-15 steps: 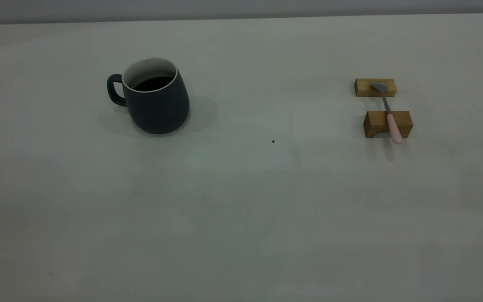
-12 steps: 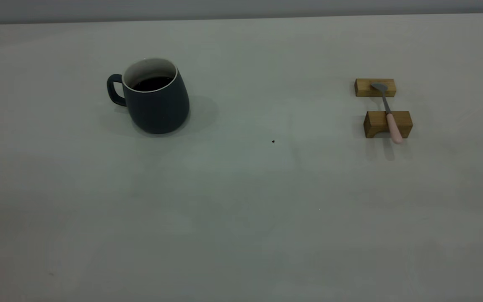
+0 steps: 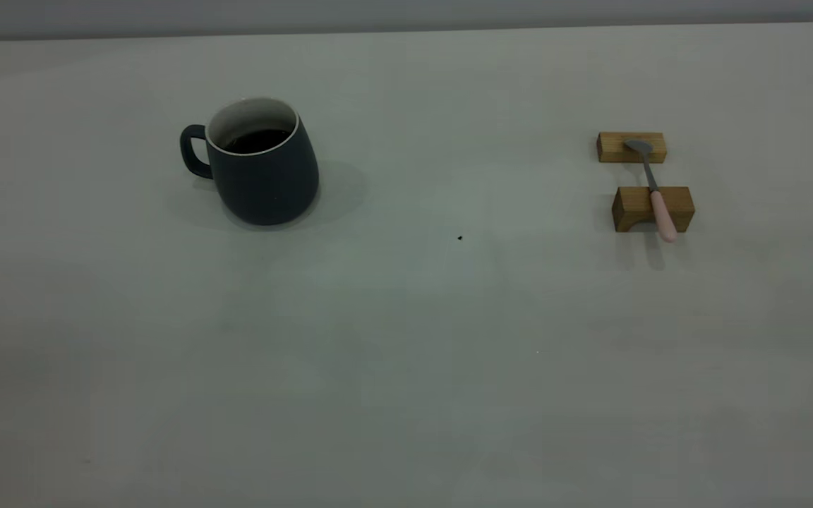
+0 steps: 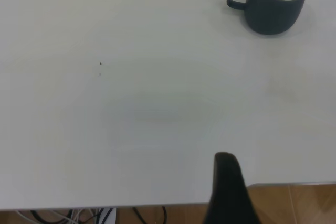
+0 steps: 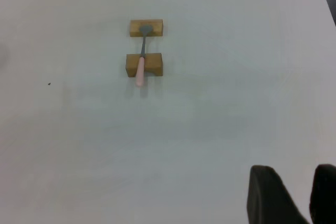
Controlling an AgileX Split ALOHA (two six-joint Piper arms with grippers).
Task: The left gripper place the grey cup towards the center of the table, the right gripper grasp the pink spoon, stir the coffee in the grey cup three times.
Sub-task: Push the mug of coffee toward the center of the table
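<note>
Slate-grey cup (image 3: 262, 166) of coffee (image 3: 258, 140) stands on the table (image 3: 406, 353) — well ahead of the left gripper (image 4: 227, 190), jaw state untellable. Pink spoon (image 3: 660, 212) bridges 2 wooden blocks (image 3: 652, 207), far ahead of the right gripper (image 5: 294, 192), jaws apart. Exterior view shows neither gripper — only the wrist views do.

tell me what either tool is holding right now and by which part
Nothing is held. The grey cup and pink spoon sit untouched on the table.
</note>
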